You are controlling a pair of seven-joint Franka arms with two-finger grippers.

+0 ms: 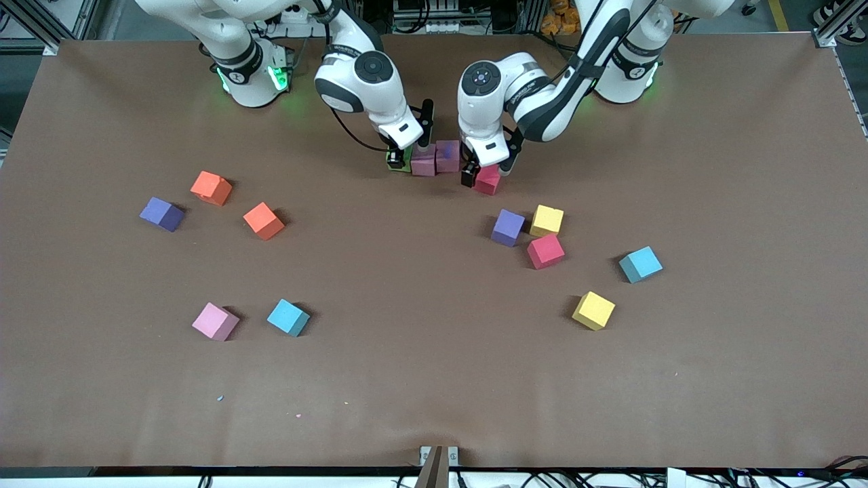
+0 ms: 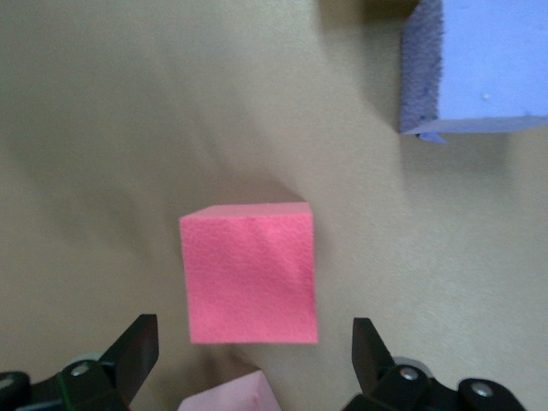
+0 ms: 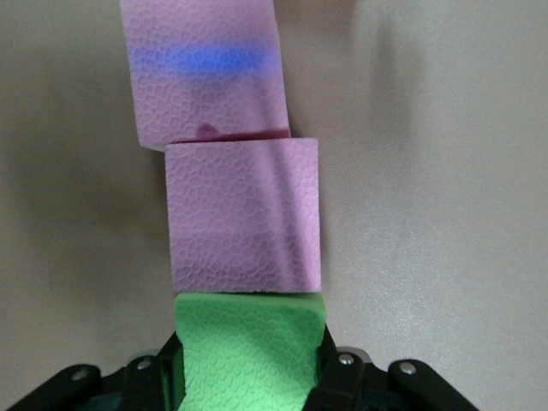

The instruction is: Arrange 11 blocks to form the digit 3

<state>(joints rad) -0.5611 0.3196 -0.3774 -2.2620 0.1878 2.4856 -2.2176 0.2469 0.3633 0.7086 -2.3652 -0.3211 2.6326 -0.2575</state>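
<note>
**A:** What are your grippers doing?

**B:** Your right gripper (image 3: 248, 372) is clamped on the green foam cube (image 3: 250, 347), which sits down on the table, touching the first of two pink foam cubes (image 3: 244, 214). The second pink cube (image 3: 204, 68) touches the first, so the three form a short row near the robots' bases. Your left gripper (image 1: 488, 173) stands spread wide, low over the red foam cube (image 2: 250, 274), one finger either side and neither touching it. That cube lies just beside the row's end, slightly nearer the front camera.

**A:** And the loose blocks?

**B:** Toward your left arm's end you have a purple cube (image 1: 508, 227), a yellow one (image 1: 547, 220) and a red one (image 1: 545, 251) clustered, with a light blue (image 1: 640, 263) and another yellow (image 1: 594, 310) apart. Toward your right arm's end lie two orange cubes (image 1: 211, 188) (image 1: 264, 220), a purple (image 1: 162, 214), a pink (image 1: 215, 321) and a light blue (image 1: 288, 317).
</note>
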